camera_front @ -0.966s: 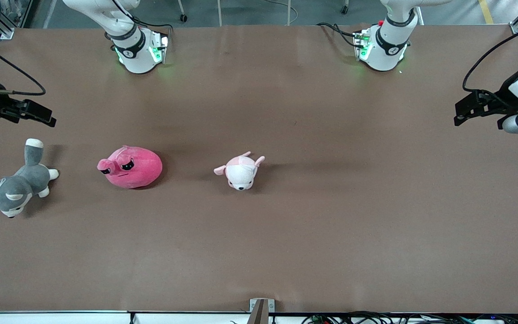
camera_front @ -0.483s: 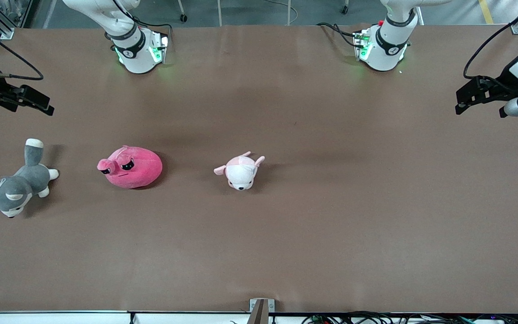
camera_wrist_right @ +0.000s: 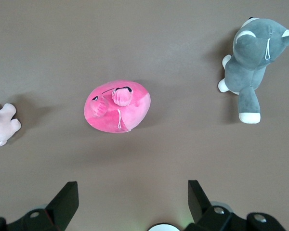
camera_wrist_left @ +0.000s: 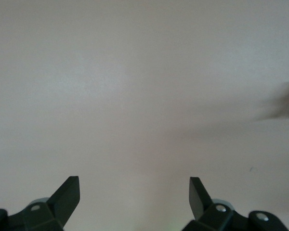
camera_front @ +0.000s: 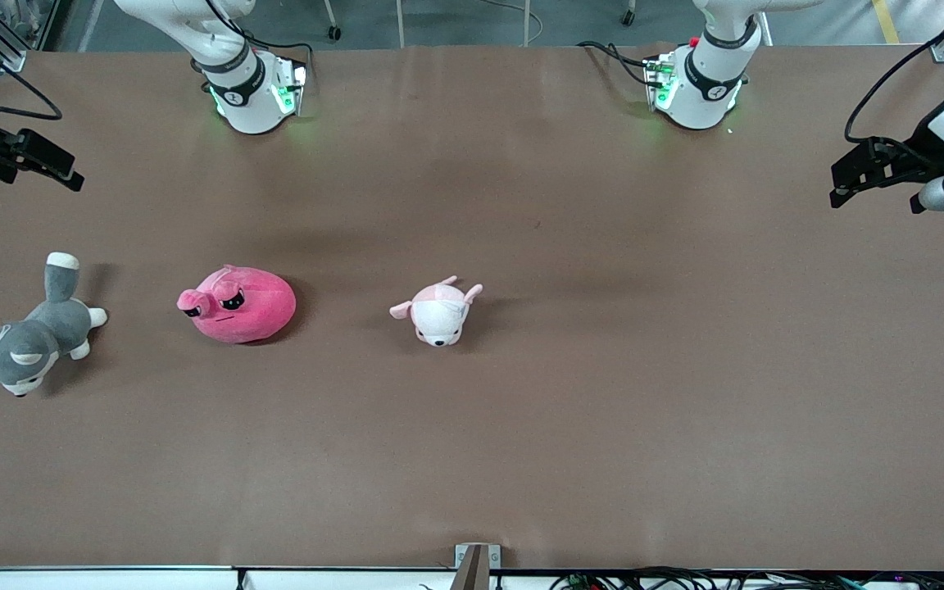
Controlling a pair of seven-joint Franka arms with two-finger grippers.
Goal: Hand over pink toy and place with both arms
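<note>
Hot-pink toy (camera_front: 238,304) lies on brown worktop (camera_front: 603,369), toward right arm's end, between grey husky plush (camera_front: 29,332) & small pale pink/white puppy plush (camera_front: 439,310); apart from both, untouched. Right wrist view shows all three: pink toy (camera_wrist_right: 117,106), husky (camera_wrist_right: 253,65), puppy (camera_wrist_right: 2,125) at frame edge. Right claw (camera_front: 50,164) up over worktop edge at its own end, fingers wide apart, nothing in them. Left claw (camera_front: 853,176) over bare worktop at its end, also fully spread w/ nothing held; left wrist view shows only plain surface.
</note>
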